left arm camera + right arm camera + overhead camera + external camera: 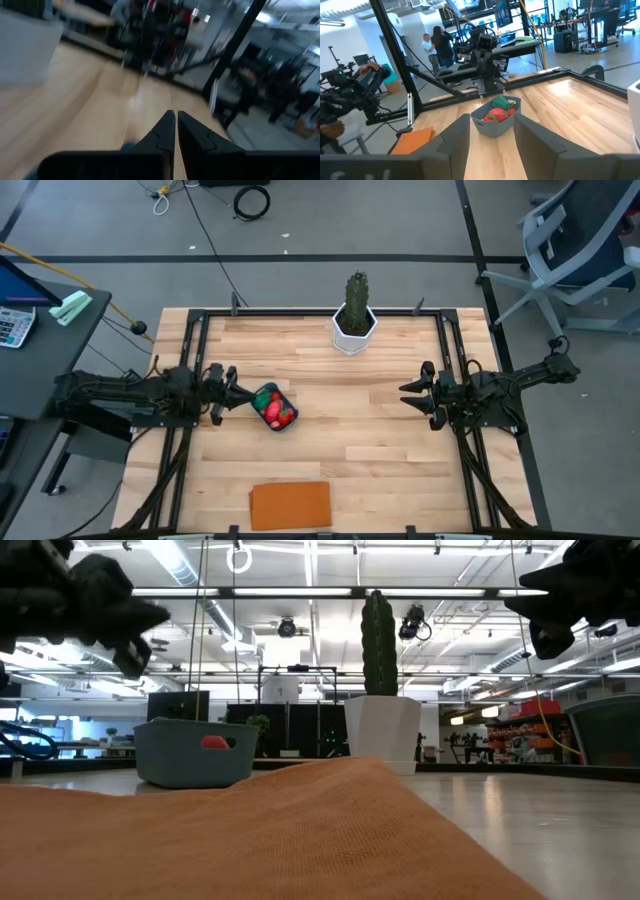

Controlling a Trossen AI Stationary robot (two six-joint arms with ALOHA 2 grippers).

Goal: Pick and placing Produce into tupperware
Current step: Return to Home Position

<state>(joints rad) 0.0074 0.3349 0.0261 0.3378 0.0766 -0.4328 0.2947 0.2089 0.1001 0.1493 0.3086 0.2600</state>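
The teal-blue tupperware (pixel 274 407) stands on the table left of centre, with red, pink and green toy produce (pixel 279 412) inside it. The right wrist view shows the tupperware (pixel 496 121) and its produce (pixel 498 110) straight ahead, and the low view shows its wall (pixel 192 752) with one red piece (pixel 214 743) seen through the handle hole. My left gripper (pixel 236 390) hovers just left of the tupperware, raised above the table, its fingers (pixel 176 131) shut and empty. My right gripper (pixel 408 398) hangs open over the table's right part, holding nothing.
A tall green cactus in a white pot (pixel 354 318) stands at the far edge. A folded orange cloth (pixel 290 505) lies at the near edge. Bare wood lies between the two arms. People (pixel 435 46) stand in the room beyond the table.
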